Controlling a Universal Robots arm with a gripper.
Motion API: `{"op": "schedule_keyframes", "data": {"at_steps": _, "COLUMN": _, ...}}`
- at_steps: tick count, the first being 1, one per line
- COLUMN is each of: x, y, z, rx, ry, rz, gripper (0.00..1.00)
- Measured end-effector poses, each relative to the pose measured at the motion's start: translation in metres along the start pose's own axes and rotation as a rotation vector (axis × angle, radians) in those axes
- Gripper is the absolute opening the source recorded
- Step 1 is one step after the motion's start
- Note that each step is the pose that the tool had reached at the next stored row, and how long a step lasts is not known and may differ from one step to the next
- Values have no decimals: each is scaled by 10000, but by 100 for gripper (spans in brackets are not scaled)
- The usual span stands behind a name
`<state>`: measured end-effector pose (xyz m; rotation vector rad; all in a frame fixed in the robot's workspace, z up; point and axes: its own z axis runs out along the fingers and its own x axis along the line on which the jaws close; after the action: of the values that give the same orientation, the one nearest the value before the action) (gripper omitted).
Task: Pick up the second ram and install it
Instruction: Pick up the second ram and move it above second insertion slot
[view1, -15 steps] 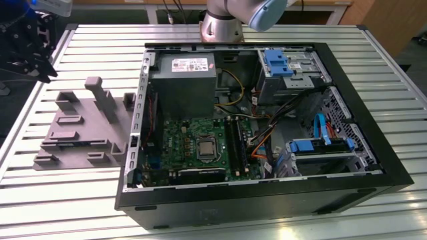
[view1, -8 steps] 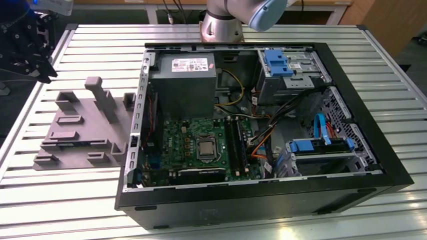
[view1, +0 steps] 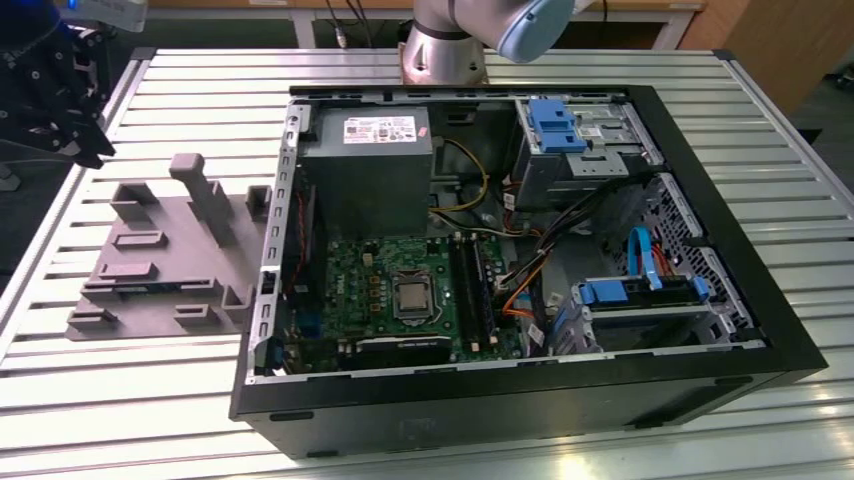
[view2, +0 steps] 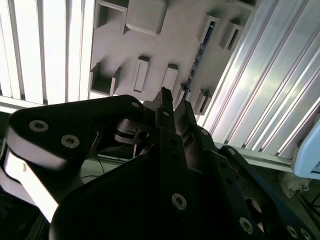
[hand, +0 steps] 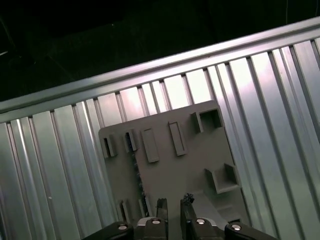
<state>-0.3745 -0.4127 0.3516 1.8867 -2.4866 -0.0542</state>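
The second ram (view2: 198, 56) stands on its thin edge in the grey holder block (view1: 160, 260), at 9 o'clock from the computer case (view1: 534, 400). It looks light, stiff and easy to break, so the flat sides near the middle are best to hold. The gripper (hand: 174, 202) has its jaws a little apart and holds nothing.

The ribbed silvery metal desk (view1: 601, 75) gleams glossy. The grey moulded plastic holder block (view1: 160, 270) looks matt and smooth. The black computer case (view1: 534, 410) is matt painted metal. The black pincer (view2: 173, 100) looks dull, matt.
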Motion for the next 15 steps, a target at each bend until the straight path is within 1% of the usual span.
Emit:
{"op": "schedule_keyframes", "data": {"at_steps": 6, "x": 2, "y": -2, "z": 50, "rx": -11, "ry": 35, "rz": -815, "gripper": 25}}
{"op": "schedule_keyframes", "data": {"at_steps": 8, "x": 11, "y": -5, "z": 64, "rx": -13, "ry": 42, "rz": -989, "gripper": 25}}
{"op": "schedule_keyframes", "data": {"at_steps": 10, "x": 18, "y": -3, "z": 76, "rx": -14, "ry": 48, "rz": -1120, "gripper": 25}}
{"op": "schedule_keyframes", "data": {"at_steps": 15, "x": 19, "y": -1, "z": 82, "rx": -13, "ry": 48, "rz": -1135, "gripper": 25}}
